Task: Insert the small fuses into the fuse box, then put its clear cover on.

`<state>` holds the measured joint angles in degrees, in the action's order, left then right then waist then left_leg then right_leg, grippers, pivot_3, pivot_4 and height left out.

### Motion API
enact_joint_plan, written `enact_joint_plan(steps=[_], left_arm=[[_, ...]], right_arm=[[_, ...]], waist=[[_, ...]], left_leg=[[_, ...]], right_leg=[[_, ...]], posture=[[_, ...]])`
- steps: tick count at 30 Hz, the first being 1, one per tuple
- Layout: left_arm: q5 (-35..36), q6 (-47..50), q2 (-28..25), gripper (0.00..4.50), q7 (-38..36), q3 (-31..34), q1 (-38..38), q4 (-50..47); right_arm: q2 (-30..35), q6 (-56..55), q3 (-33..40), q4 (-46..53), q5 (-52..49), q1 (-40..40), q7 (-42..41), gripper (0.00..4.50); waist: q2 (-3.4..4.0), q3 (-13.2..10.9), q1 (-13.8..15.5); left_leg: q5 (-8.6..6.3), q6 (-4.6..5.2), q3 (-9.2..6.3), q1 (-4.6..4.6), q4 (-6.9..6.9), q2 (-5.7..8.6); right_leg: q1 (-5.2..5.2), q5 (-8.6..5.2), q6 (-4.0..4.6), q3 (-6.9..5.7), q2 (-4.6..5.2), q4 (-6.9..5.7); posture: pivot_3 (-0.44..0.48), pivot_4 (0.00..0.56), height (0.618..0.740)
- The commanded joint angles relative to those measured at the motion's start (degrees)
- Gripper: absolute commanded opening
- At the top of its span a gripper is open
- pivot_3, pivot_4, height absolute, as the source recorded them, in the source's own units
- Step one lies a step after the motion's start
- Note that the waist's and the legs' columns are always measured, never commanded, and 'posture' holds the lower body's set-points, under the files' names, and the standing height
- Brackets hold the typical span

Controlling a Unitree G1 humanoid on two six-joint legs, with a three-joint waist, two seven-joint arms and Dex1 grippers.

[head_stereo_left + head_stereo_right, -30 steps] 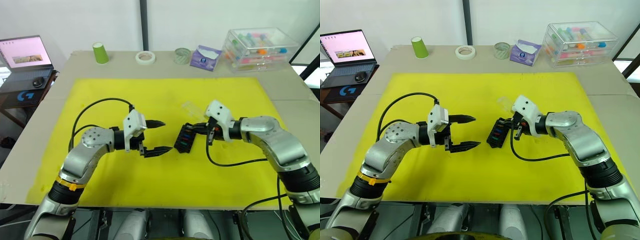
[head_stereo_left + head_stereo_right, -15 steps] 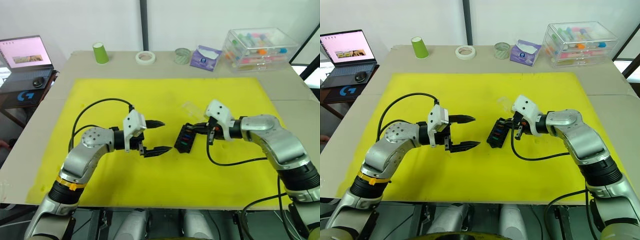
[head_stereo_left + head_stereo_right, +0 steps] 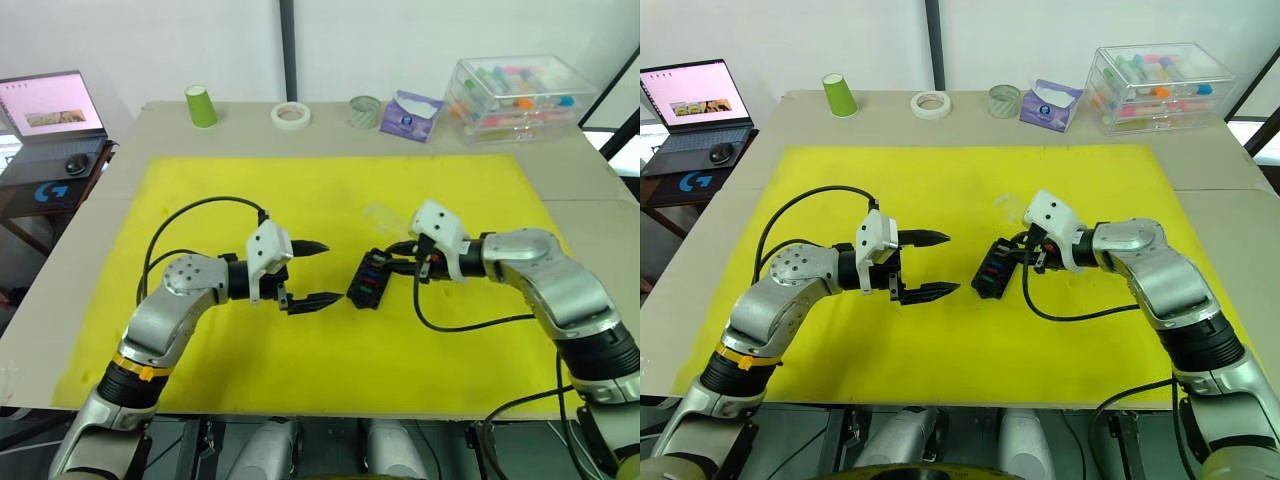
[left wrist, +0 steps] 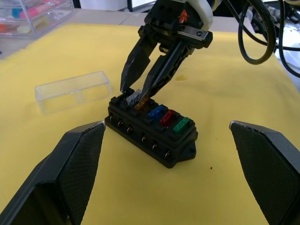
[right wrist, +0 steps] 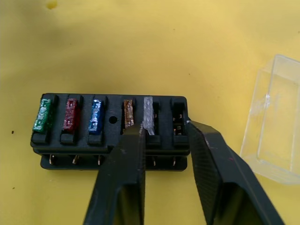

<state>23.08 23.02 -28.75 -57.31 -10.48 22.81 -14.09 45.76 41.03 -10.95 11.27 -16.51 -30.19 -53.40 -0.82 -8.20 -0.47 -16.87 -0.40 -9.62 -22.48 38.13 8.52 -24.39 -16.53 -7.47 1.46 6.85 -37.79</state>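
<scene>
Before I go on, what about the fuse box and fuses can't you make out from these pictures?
- Last slot of the fuse box: right wrist view, the right end effector's fingers cover part of it; whether it is empty is unclear.
- Grey fuse: the right wrist view shows it from above, so seating depth is unclear.
- Head views: the fuses are too small to count.
- Cover: cut by the frame edge in the right wrist view.

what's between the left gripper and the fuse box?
Only bare yellow mat in the left wrist view: the open left gripper faces the fuse box across it.
</scene>
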Motion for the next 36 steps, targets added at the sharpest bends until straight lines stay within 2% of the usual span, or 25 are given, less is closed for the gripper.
enact_joint_plan(steps=[1,36], left_arm=[[-0.03,-1.41,0.0,4.5,-0.24,0.37,0.44,-0.6],[-0.07,-1.56,0.18,4.5,-0.55,0.03,0.11,-0.63]], right_arm=[[-0.04,0.04,0.62,0.99,0.03,-0.35,-0.44,1.29],[2.07,-0.63,3.7,2.57,-2.23,-0.41,-3.99,1.29]], waist=[[0.0,0.0,0.0],[0.0,0.0,0.02]], left_leg=[[0.0,0.0,0.0,0.0,0.0,0.0],[0.0,0.0,0.0,0.0,0.0,0.0]], right_leg=[[0.0,0.0,0.0,0.0,0.0,0.0],[0.0,0.0,0.0,0.0,0.0,0.0]], posture=[[0.0,0.15,0.74],[0.0,0.15,0.74]])
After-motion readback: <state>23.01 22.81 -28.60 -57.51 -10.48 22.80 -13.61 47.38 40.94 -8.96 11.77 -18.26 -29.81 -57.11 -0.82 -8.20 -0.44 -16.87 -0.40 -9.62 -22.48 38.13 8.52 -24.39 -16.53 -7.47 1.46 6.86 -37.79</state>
